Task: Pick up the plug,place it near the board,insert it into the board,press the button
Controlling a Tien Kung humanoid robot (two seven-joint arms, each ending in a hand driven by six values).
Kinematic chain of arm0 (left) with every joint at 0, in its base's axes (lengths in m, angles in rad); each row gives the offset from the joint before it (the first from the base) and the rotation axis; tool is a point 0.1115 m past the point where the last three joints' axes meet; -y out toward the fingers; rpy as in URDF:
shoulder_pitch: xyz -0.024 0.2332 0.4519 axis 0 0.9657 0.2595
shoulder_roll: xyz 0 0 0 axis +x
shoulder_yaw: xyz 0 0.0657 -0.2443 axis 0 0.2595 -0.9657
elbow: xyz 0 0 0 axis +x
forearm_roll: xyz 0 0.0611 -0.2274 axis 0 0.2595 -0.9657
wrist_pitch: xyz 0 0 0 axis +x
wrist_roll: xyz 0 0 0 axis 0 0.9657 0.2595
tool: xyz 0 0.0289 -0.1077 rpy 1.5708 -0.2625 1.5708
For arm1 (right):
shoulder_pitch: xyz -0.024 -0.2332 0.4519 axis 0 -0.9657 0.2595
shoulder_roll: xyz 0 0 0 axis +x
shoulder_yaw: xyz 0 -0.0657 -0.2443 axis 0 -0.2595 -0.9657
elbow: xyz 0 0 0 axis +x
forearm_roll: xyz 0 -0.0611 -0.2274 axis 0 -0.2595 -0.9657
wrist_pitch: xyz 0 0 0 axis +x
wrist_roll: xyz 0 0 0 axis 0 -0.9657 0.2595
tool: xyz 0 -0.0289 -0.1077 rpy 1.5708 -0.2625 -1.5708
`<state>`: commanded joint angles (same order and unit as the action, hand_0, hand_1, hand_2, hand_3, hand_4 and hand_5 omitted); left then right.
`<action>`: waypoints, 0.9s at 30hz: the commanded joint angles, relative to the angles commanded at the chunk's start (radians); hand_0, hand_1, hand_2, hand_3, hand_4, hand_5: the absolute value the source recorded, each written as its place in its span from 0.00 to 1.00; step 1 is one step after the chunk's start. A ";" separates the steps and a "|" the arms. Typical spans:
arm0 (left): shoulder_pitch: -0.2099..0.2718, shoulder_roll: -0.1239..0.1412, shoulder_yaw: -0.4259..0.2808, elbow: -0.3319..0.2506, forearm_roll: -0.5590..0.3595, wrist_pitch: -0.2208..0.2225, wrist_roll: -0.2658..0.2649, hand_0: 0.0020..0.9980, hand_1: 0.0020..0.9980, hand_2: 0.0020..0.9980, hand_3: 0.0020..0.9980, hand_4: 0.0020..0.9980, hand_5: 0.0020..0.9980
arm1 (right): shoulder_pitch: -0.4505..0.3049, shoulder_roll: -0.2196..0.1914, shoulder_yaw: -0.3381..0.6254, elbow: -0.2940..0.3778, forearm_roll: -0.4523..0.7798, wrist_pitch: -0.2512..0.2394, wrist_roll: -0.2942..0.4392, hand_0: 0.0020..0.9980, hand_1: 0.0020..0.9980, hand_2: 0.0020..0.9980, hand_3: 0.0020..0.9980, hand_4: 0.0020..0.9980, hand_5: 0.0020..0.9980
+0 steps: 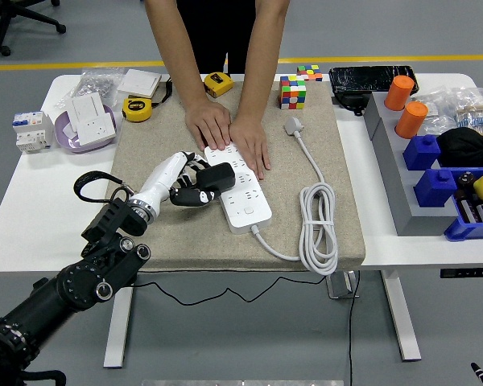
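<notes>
Left robot hand is reaching in over the beige mat, fingers curled around a black plug, which it is holding at the near-left edge of the white power strip. The strip is lying just ahead of the fingertips, running diagonally away from and toward the robot; whether the pins are already touching a socket cannot be told from here. A person at the far side is pressing both hands flat on the strip's far end, just beyond the robot hand, steadying it. The strip's own cable is coiling off well to the right; its button is sitting toward the near end, to the right of the robot hand. Right arm is not showing. Judgement: insertion step is under way. To do it well, the plug face wants squaring to the socket row before any push, the pins lining up over one outlet, then pressing straight down, not sideways, since a slanted push would likely skid the strip despite the holding hands. The grip should be staying firm until the plug is seating fully.
</notes>
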<state>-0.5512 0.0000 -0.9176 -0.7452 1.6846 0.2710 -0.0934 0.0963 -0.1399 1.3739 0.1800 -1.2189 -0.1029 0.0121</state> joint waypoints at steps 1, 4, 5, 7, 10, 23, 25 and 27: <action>0.000 0.000 -0.002 0.000 -0.003 -0.002 0.000 0.26 0.26 0.32 0.40 0.67 0.14 | 0.000 0.000 0.000 0.000 0.000 0.000 0.000 0.76 0.77 0.75 0.80 1.00 0.94; 0.001 0.000 -0.004 0.002 -0.017 -0.007 -0.001 0.26 0.26 0.31 0.38 0.67 0.15 | 0.000 0.000 -0.001 0.000 0.000 0.000 0.001 0.76 0.77 0.75 0.80 1.00 0.94; 0.002 0.000 -0.005 0.002 -0.026 -0.009 -0.001 0.26 0.26 0.31 0.38 0.67 0.15 | 0.000 -0.001 -0.002 0.000 0.001 0.000 0.001 0.76 0.77 0.75 0.80 1.00 0.94; 0.003 0.000 -0.005 0.001 -0.035 -0.012 -0.002 0.26 0.26 0.31 0.38 0.67 0.15 | 0.000 -0.001 -0.002 0.000 0.001 0.000 0.001 0.76 0.77 0.75 0.80 1.00 0.94; 0.007 0.000 -0.006 -0.003 -0.062 -0.016 -0.003 0.26 0.25 0.30 0.38 0.66 0.15 | 0.000 0.000 0.000 0.000 -0.001 0.000 0.001 0.76 0.77 0.75 0.80 1.00 0.94; 0.024 0.000 -0.036 -0.016 -0.108 -0.023 -0.011 0.26 0.23 0.29 0.37 0.66 0.15 | -0.003 0.000 -0.002 0.000 0.001 0.001 0.001 0.76 0.77 0.75 0.80 1.00 0.94; 0.030 0.000 -0.049 -0.026 -0.124 -0.025 -0.014 0.26 0.23 0.29 0.37 0.66 0.15 | -0.004 0.000 0.000 0.000 0.000 0.001 0.001 0.76 0.77 0.75 0.80 1.00 0.94; 0.039 0.000 -0.067 -0.047 -0.135 -0.027 -0.016 0.26 0.23 0.29 0.37 0.66 0.15 | -0.004 0.001 0.001 0.000 0.001 0.001 0.002 0.76 0.77 0.75 0.80 1.00 0.94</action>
<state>-0.5124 0.0000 -0.9850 -0.7917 1.5493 0.2443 -0.1096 0.0923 -0.1390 1.3745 0.1800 -1.2177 -0.1020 0.0142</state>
